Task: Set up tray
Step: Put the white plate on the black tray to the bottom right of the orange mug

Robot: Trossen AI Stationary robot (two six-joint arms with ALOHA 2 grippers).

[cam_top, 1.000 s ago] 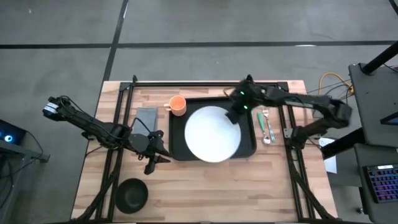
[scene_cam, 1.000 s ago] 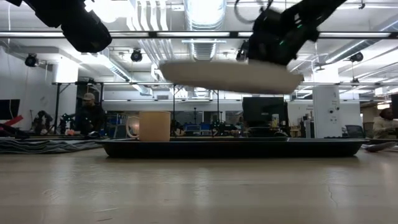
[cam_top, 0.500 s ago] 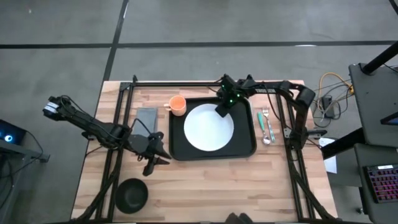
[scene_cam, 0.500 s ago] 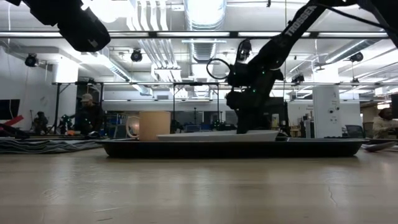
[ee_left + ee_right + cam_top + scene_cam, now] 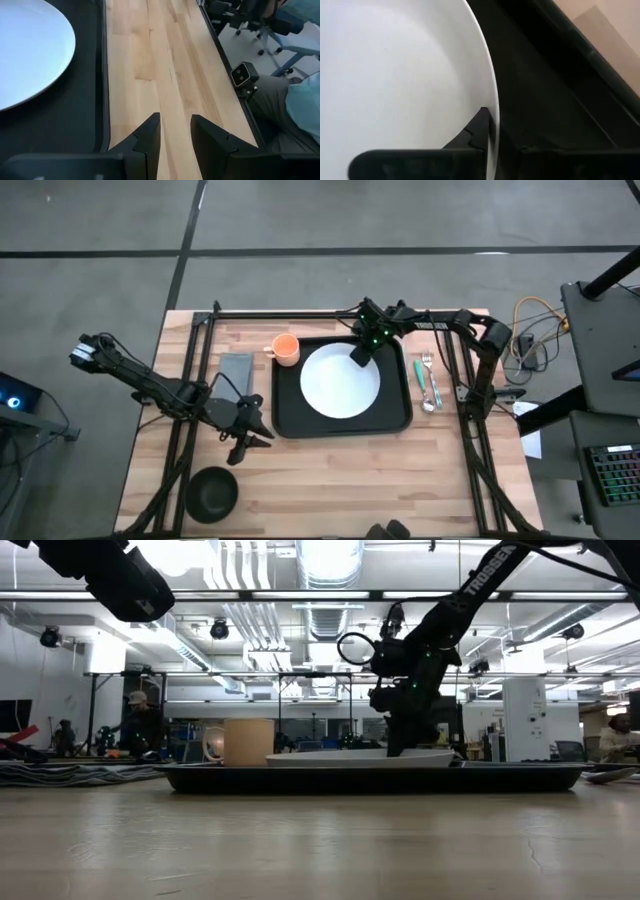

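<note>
Wooden tabletop (image 5: 330, 470) carries the tray (image 5: 395, 420) at frame centre, white plate (image 5: 340, 383) on it. Right gripper (image 5: 358, 356) pinches the plate's upper-right rim — lifting away unreleased could drag it askew. Left gripper (image 5: 248, 442) waits lower left, fingers slightly apart.

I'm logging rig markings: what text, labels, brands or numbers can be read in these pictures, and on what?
"TROSSEN": white letters along the right arm's upper link, low view.
Nothing else reads: no print shows on the tray, plate, cup or bowl.
Screens and signs in the room behind the table are too small to read.
</note>
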